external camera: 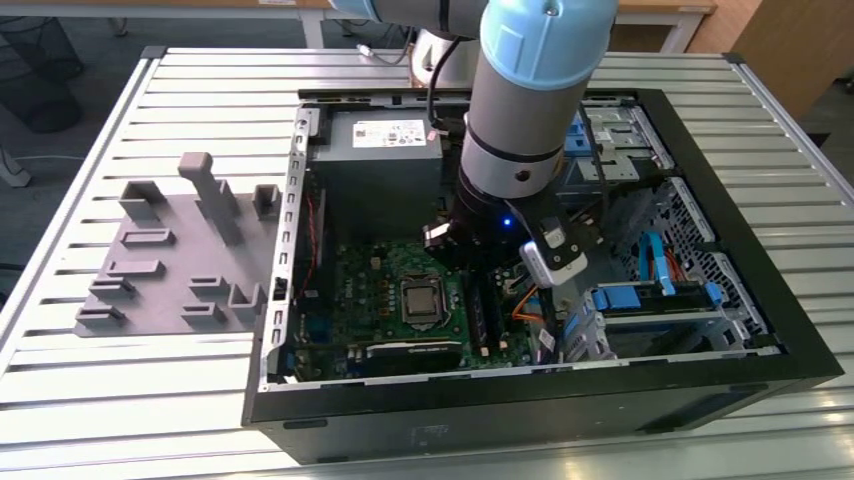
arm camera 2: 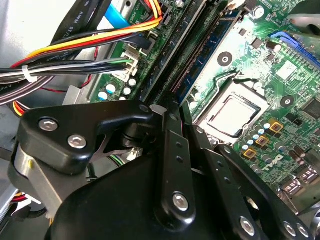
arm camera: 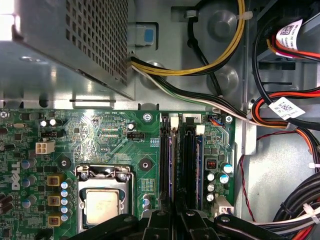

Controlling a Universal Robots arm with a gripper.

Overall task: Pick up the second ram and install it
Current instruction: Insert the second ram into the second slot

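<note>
The second ram (arm camera: pixel 171 160) is a thin blue stick standing on edge in the second memory slot from the processor socket (arm camera: pixel 102 200) on the green motherboard (arm camera: pixel 115 140). It also runs diagonally as the second ram (arm camera 2: pixel 202 57) in the second wrist view. My gripper (arm camera: pixel 175 216) sits over about its middle, black fingers drawn together on the stick's top edge. In the second wrist view the gripper (arm camera 2: pixel 172 106) meets the middle of the blue stick. Another blue stick (arm camera: pixel 199 160) stands two slots away. The arm (external camera: pixel 521 150) reaches down into the open computer case.
The grey power supply (external camera: pixel 380 150) sits at the case's far end. Bundled cables (arm camera: pixel 280 115) crowd the side of the slots away from the socket. Blue drive latches (external camera: pixel 654 290) are on the exterior view's right. A grey parts fixture (external camera: pixel 174 250) lies outside the case.
</note>
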